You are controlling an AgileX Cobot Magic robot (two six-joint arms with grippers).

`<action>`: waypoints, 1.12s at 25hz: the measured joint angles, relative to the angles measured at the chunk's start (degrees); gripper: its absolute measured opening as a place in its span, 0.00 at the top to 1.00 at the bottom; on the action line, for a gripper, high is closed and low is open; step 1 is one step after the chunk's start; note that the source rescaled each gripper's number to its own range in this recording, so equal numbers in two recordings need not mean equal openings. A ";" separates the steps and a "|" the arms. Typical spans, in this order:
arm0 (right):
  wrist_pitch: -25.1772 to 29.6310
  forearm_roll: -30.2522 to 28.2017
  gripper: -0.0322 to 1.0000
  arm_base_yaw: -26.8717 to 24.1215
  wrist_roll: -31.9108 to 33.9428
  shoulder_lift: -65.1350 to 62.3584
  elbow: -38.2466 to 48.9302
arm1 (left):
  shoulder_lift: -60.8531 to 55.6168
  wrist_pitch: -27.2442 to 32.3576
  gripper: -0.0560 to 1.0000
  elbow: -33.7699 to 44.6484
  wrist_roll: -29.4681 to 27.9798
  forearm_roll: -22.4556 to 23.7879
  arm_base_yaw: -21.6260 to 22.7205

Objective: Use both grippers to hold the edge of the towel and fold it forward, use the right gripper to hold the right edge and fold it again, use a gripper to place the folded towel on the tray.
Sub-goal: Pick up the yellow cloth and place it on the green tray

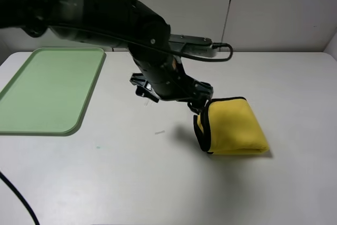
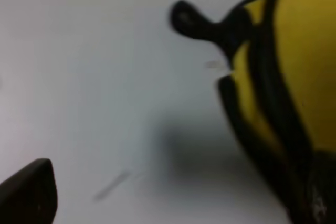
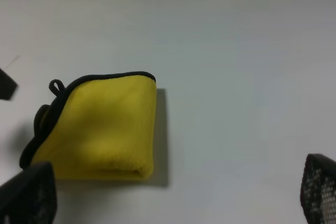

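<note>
The yellow towel [image 1: 237, 125] lies folded into a small thick packet on the white table, right of the middle. Its black edge [image 1: 202, 130] is stacked on the packet's left side. My left gripper [image 1: 200, 110] has reached across to that edge. In the left wrist view the left gripper [image 2: 173, 203] is open, with the towel [image 2: 310, 66] and its corner loop [image 2: 184, 17] close to one finger. My right gripper [image 3: 173, 198] is open and empty, set back above the towel [image 3: 105, 129]; it is out of the exterior high view. The pale green tray [image 1: 47, 93] lies at the far left.
A small pale scrap [image 1: 159, 132] lies on the table left of the towel. A black cable [image 1: 18, 198] crosses the front left corner. The left arm's bulk hangs over the table's back middle, between tray and towel.
</note>
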 joint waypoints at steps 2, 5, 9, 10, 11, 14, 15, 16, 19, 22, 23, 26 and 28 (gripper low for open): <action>0.00 0.00 0.00 0.00 0.00 0.00 0.00 | 2.22 -0.96 0.05 -1.34 -1.08 -0.06 -1.43; 0.00 0.04 0.00 0.00 0.00 0.00 0.00 | 4.14 -1.98 0.05 -2.29 -1.88 -0.10 -2.69; -0.05 0.22 0.00 0.00 0.00 0.00 0.00 | 7.18 -3.36 0.05 -3.93 -4.14 -0.17 -4.36; -0.05 0.21 0.00 0.00 0.00 0.00 0.00 | 7.59 -3.76 0.05 -4.13 -4.87 -0.17 -4.68; -0.05 0.21 0.00 0.00 0.00 0.00 0.00 | 7.81 -4.25 0.05 -4.26 -5.30 -0.17 -4.87; -0.05 0.23 0.00 0.00 0.00 0.00 0.00 | 7.91 -6.64 0.05 -4.31 -5.89 -0.37 -5.01; -0.05 0.23 0.00 0.00 0.00 0.00 0.00 | 7.91 -7.45 0.05 -4.31 -6.02 -0.58 -5.01; -0.05 0.23 0.00 0.00 0.00 0.00 0.00 | 7.98 -8.55 0.05 -4.38 -6.19 -0.80 -5.01; -0.05 0.23 0.00 0.00 0.00 0.00 0.00 | 8.45 -11.57 0.05 -4.38 -7.54 -1.77 -5.01; -0.05 0.35 0.00 0.00 0.00 0.00 0.00 | 9.61 -12.21 0.05 -4.38 -8.52 -4.11 -5.01; -0.05 0.40 0.00 0.00 0.00 0.00 0.00 | 9.94 -11.98 0.05 -4.38 -8.79 -5.27 -5.01; -0.05 0.40 0.00 0.00 0.00 0.00 0.00 | 10.37 -11.16 0.05 -4.38 -9.07 -6.53 -5.36; -0.05 0.40 0.00 0.00 0.00 0.00 0.00 | 10.37 -11.22 0.05 -4.38 -9.12 -6.67 -5.49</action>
